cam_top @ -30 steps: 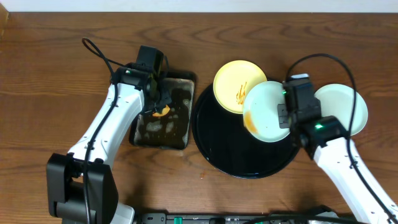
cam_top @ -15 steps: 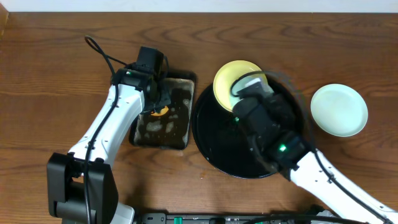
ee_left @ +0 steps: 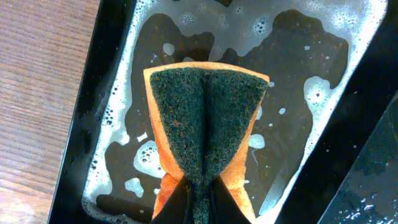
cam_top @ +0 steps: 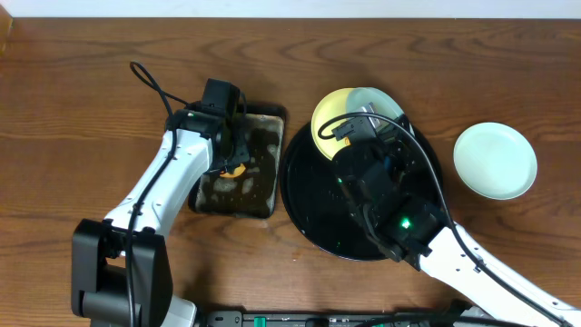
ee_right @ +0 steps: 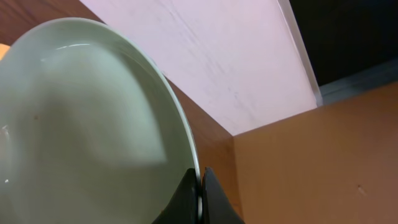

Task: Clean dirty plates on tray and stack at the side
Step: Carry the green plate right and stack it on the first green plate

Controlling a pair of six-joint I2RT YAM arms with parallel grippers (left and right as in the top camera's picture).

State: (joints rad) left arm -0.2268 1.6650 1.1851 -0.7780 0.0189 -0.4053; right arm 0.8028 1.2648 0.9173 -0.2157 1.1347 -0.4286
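**A:** What is the right claw [ee_right: 200, 186] doing?

**B:** It is pressed onto the rim of a pale mint-blue round shallow plate [ee_right: 93, 124], one finger on each side of the edge. The plate is tilted steeply. From overhead only a sliver of it shows past the arm, above the far part of the large round glossy black tray [cam_top: 313, 204].

**A:** And the other plates?

**B:** A pale yellow round plate [cam_top: 329, 118] sits at the tray's far-left rim, partly covered by the right arm. I cannot tell whether the held plate touches it. A second mint-blue round plate [cam_top: 495, 161] lies flat on the dark-brown wood-grain bench [cam_top: 91, 91], to the right of the tray and apart from it. Its face looks clean.

**A:** The left claw [ee_left: 198, 198]?

**B:** It pinches an orange sponge with a dark green scouring face [ee_left: 208, 118], folded in two with the green side outward. The sponge is over a rectangular dark metal pan [ee_left: 311, 56] of shallow water with patches of white foam. I cannot tell whether it touches the water. The pan lies just beside the tray, on its left.
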